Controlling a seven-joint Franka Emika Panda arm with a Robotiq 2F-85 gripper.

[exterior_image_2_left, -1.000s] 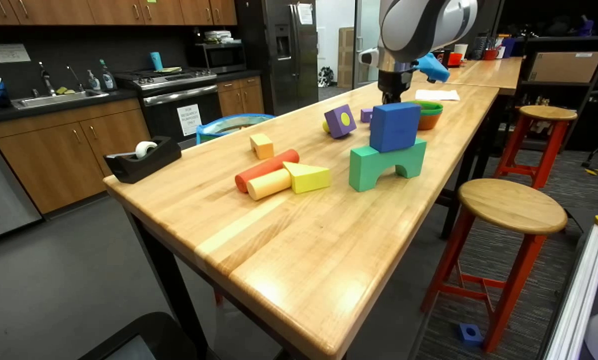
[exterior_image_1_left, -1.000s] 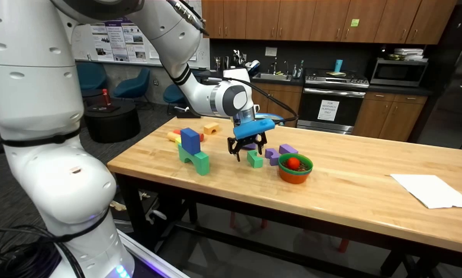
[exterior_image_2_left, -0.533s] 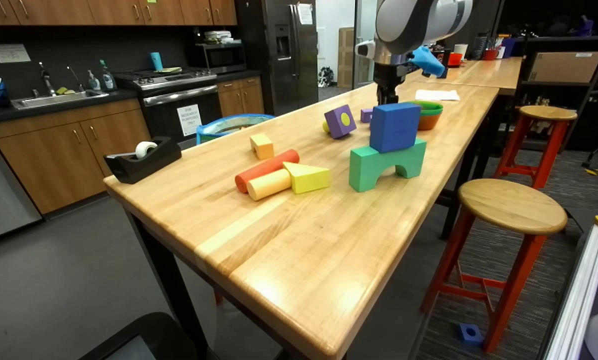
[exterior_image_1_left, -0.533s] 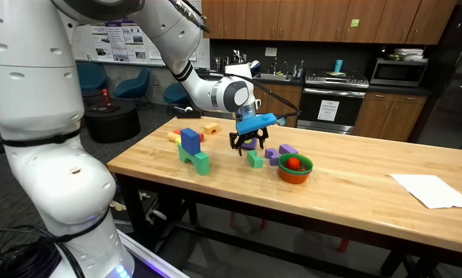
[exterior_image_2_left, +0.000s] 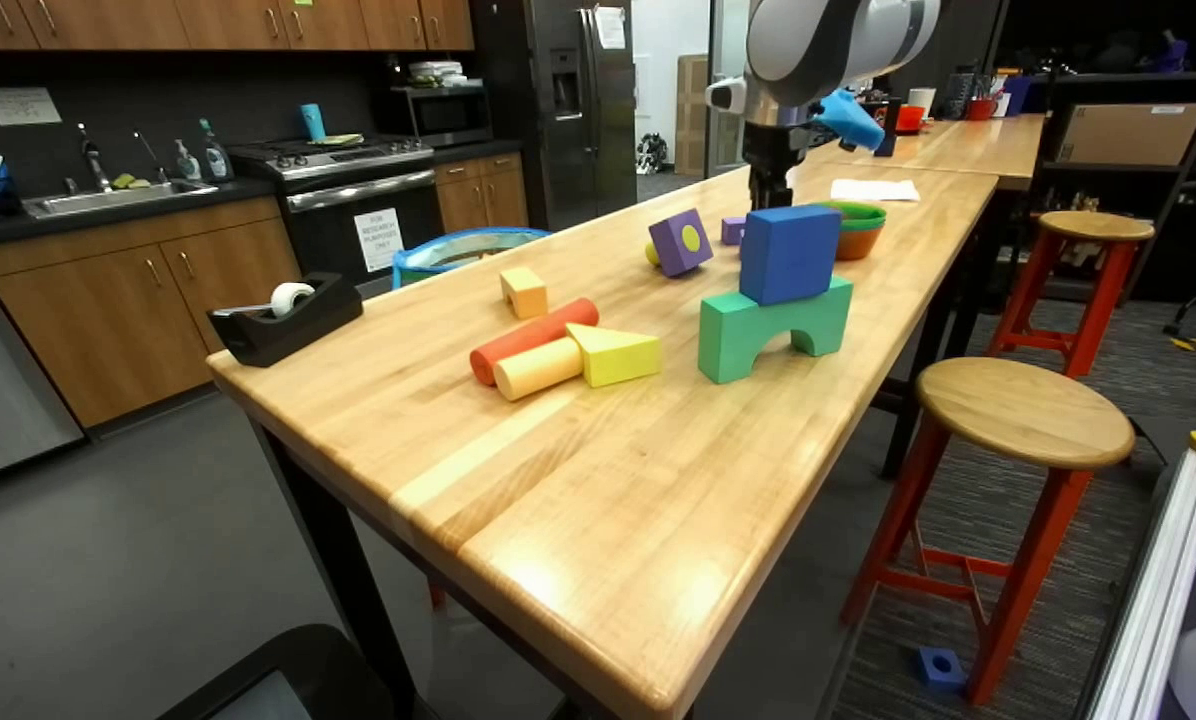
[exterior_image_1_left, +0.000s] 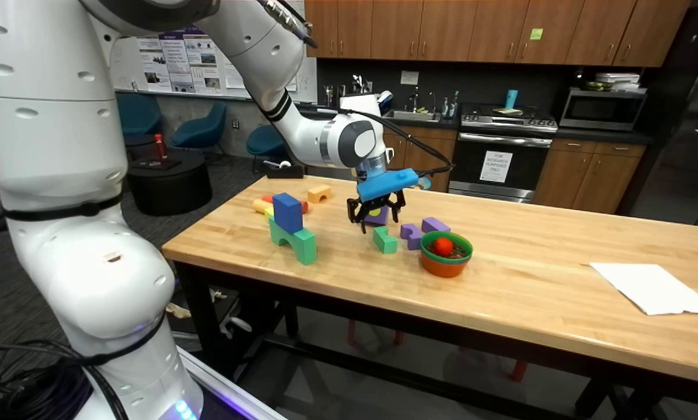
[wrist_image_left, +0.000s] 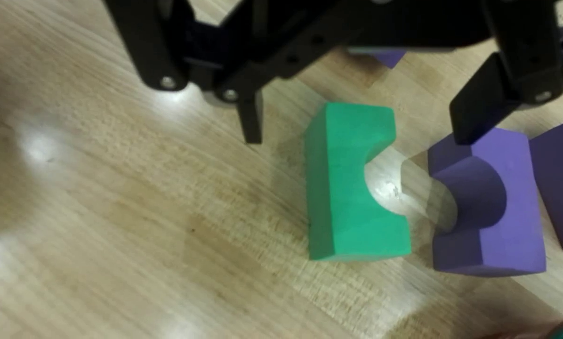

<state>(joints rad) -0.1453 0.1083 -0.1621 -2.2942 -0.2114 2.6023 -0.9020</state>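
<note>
My gripper [wrist_image_left: 358, 136] is open and empty. It is above the small green arch block [wrist_image_left: 347, 188], which lies between the fingers in the wrist view, untouched. One fingertip overlaps the purple arch block [wrist_image_left: 521, 212] there. In an exterior view the gripper [exterior_image_1_left: 379, 225] hangs over the green arch block [exterior_image_1_left: 385, 240] and the purple arch block [exterior_image_1_left: 411, 236]. A purple block with a yellow dot [exterior_image_2_left: 673, 245] is close behind it, partly hidden by the gripper in an exterior view [exterior_image_1_left: 377, 217]. In an exterior view the fingertips are partly hidden behind the blue block [exterior_image_2_left: 788, 255].
The blue block stands on a larger green arch [exterior_image_2_left: 738, 330]. Stacked bowls [exterior_image_1_left: 445, 270] hold a red ball [exterior_image_1_left: 443, 247]. Another purple block [exterior_image_1_left: 435, 225] is behind them. A red cylinder [exterior_image_2_left: 538, 340], yellow wedge [exterior_image_2_left: 623, 358], tape dispenser [exterior_image_2_left: 288, 325] and white paper [exterior_image_1_left: 655, 286] are on the table.
My gripper has risen slightly and shifted a little away from the table's near edge. Its fingers stay open. The blocks and bowls have not moved.
</note>
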